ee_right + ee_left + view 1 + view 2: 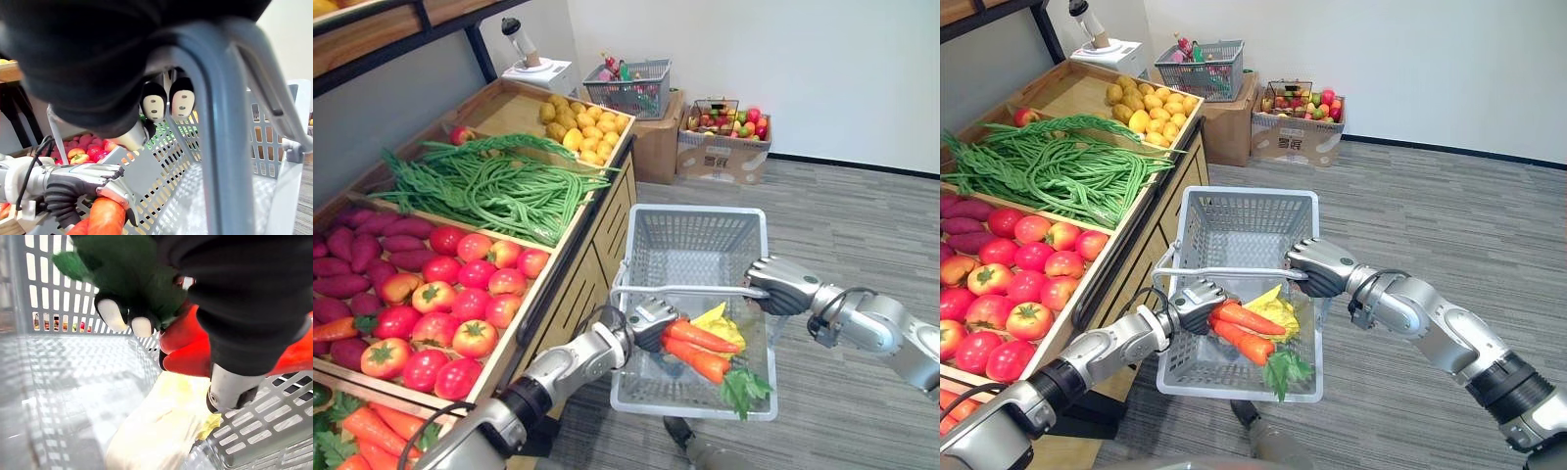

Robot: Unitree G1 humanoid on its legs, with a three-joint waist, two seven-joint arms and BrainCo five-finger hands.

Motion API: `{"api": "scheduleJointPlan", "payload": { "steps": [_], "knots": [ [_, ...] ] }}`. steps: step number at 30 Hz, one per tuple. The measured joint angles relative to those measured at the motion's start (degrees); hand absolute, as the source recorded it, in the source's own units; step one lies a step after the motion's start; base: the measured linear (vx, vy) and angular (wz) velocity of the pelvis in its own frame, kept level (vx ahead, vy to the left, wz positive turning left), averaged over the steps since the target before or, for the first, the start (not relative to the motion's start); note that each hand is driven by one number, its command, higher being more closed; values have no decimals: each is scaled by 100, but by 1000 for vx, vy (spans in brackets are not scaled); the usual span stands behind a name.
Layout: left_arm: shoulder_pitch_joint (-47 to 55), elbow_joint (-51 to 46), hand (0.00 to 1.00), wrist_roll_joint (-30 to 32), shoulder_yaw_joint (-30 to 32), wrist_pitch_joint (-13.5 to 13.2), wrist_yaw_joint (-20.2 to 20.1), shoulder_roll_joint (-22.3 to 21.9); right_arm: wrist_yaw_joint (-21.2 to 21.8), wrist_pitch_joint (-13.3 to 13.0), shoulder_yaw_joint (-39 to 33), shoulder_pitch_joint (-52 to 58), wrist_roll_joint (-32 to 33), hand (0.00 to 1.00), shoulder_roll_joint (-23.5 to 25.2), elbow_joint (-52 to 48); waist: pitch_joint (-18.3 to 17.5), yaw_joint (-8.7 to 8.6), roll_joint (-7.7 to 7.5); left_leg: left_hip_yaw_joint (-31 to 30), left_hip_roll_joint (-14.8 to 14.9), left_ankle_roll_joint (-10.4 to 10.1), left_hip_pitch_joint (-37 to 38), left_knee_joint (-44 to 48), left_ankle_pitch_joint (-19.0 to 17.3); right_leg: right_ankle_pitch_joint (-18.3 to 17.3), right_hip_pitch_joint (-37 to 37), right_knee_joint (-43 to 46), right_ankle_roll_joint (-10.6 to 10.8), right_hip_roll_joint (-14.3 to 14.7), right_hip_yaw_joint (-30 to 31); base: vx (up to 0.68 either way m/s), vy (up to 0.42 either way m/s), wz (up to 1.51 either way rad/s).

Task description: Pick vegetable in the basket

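A grey plastic basket [700, 217] hangs beside the wooden stand. My right hand [781, 284] is shut on its handle [695, 290], and the handle crosses the right wrist view too [220, 122]. My left hand [651, 321] reaches in over the basket's near left side and is shut on a bunch of orange carrots [700, 348] with green tops [744, 387]. The carrots lie across the inside of the basket, over a pale yellow vegetable [722, 323]. In the left wrist view my fingers [112, 316] curl round the green leaves and the carrot [183, 350].
To my left, the wooden stand [563, 264] holds tomatoes [460, 294], long green beans [499, 186], purple sweet potatoes [362, 255], more carrots [372, 431] and yellow produce [582, 127]. Cardboard boxes [720, 157] with fruit and another basket [628, 88] stand by the far wall.
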Motion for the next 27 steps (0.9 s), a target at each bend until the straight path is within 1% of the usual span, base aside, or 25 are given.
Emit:
{"api": "scheduleJointPlan", "payload": {
  "steps": [6,17,22,25,27],
  "knots": [
    [-41,116,0,5,-39,4,-102,-70,57,20,0,5,0,100,0,1,-11,-12,4,-32,20,0,-55,5,0,-1,-41,0,-2,-6,-54,9,-9,2],
    [-196,242,0,-11,-68,9,-161,-153,62,69,-90,138,0,100,16,5,-10,-15,4,-121,25,0,-89,2,0,-2,-25,-4,-1,-53,-135,5,-6,4],
    [-306,228,0,-83,-269,-1,-290,-150,62,69,-197,241,0,100,51,89,-10,-6,4,-234,24,1,-165,7,0,-3,-31,-11,-1,-114,-233,8,-22,12],
    [-340,-65,0,-122,-290,-2,-330,-137,62,69,-353,378,1,100,295,377,-9,-4,3,-337,36,6,-215,7,3,-11,-27,-11,-13,-146,-320,14,-18,15],
    [-344,-423,0,-307,-379,-24,-333,-142,60,98,-474,468,2,100,507,560,-8,-4,2,-420,44,14,-270,6,8,-19,-39,-12,-25,-181,-400,16,-17,22]
  ]
}}
